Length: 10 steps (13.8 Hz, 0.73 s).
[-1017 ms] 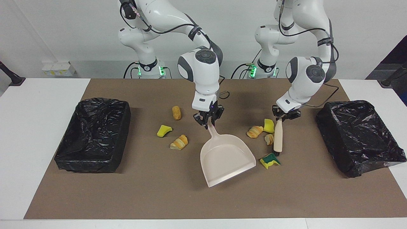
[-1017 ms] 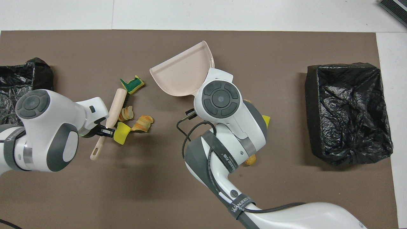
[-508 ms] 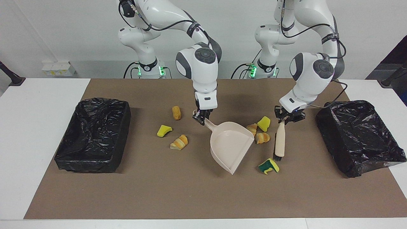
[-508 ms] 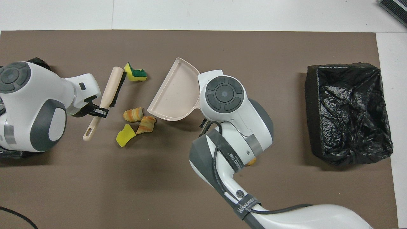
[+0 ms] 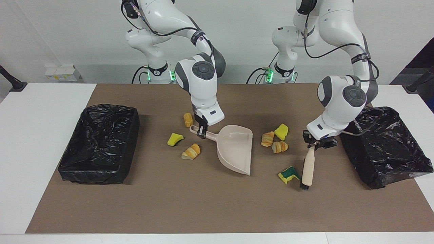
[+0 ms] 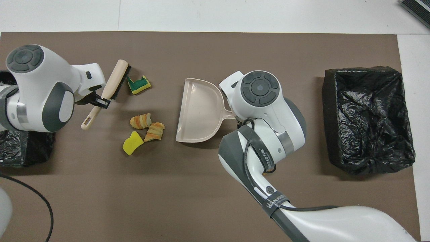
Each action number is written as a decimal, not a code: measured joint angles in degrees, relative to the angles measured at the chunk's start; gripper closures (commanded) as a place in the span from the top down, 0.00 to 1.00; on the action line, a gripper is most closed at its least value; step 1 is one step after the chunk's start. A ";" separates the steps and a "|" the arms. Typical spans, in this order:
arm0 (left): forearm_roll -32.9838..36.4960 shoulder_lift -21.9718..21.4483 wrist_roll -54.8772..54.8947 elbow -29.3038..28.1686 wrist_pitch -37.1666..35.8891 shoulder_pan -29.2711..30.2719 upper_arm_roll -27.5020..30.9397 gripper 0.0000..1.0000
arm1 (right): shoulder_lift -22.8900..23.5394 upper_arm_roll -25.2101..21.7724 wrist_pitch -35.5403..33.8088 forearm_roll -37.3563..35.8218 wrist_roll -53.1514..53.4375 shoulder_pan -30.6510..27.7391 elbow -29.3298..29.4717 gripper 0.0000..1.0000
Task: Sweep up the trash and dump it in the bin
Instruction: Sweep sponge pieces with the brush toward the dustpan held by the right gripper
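Covering the white table (image 5: 40, 135), a brown mat (image 5: 210, 203) carries trash (image 5: 271, 139).

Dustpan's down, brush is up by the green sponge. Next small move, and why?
Probably: left gripper drags the brush toward the dustpan, pushing the green-faced sponge to its open edge. The right gripper holds the pan's handle, mouth facing the sponge, and nothing is in it yet.

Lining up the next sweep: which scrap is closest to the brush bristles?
The green-and-yellow sponge, lying right beside the brush bristles. The other scraps lie nearer the robots.
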 measured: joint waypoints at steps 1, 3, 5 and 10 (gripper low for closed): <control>0.77 1.11 2.75 0.75 -0.46 -0.16 -0.14 0.00 | -0.01 -0.01 0.01 -0.77 -1.59 -0.22 -0.15 0.00; 1.26 1.50 7.94 0.97 -3.28 -0.31 -0.38 0.00 | -0.01 -0.01 0.09 -1.70 -4.03 -0.42 -0.30 0.00; 2.62 1.10 11.88 1.76 -7.64 -0.52 -0.76 0.00 | -0.01 0.00 0.17 -1.82 -6.67 -0.66 -0.50 0.00; 3.24 -2.01 13.29 0.92 -17.08 -5.87 -1.41 0.00 | 0.00 -0.01 1.48 -1.83 -9.49 -1.86 -1.00 0.00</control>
